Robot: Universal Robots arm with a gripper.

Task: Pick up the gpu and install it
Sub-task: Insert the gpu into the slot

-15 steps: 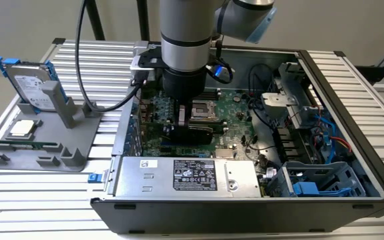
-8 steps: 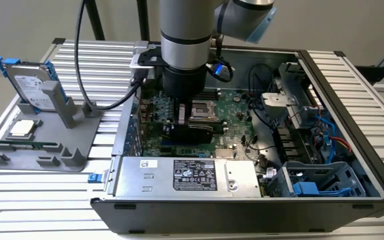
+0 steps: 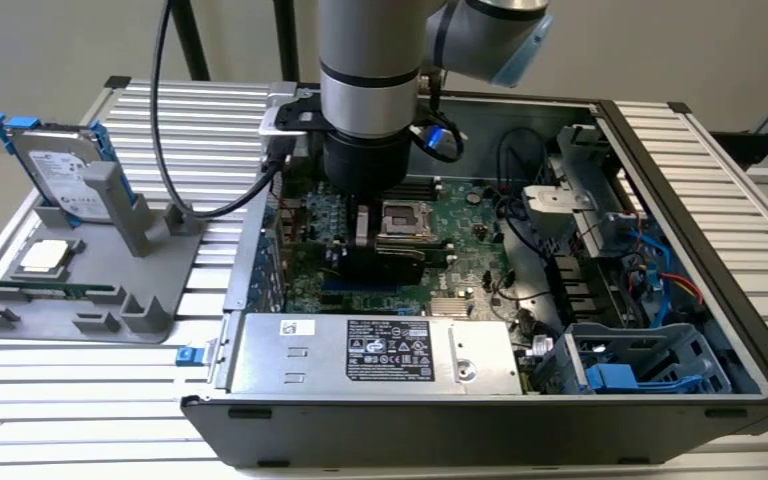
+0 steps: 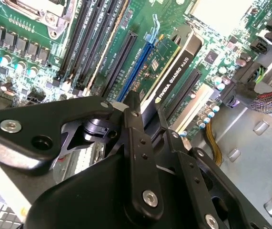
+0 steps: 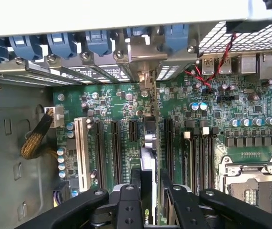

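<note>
The gpu [image 4: 174, 64] stands on edge inside the open computer case [image 3: 704, 230], with its black cooler on one side and its green board on the other. It lies along an expansion slot of the motherboard [image 3: 471, 215], right beside the blue slot [image 4: 138, 62]. In the first wrist view the gpu [image 5: 148, 160] is seen edge-on, with its silver bracket end toward the rear slot covers. My gripper [image 4: 146, 112] is shut on the card's upper edge, one black finger [image 5: 126, 202] on each side. In the exterior view the gripper [image 3: 373, 245] is low over the board. Whether the card is fully seated cannot be told.
Outside the case, at the exterior view's left, a grey stand [image 3: 104, 320] holds a hard drive [image 3: 61, 172] in a blue frame, a processor chip [image 3: 45, 256] and a memory stick [image 3: 57, 291]. The power supply [image 3: 371, 350], a blue drive cage [image 3: 638, 370], cables and the processor socket [image 5: 250, 188] surround the slot.
</note>
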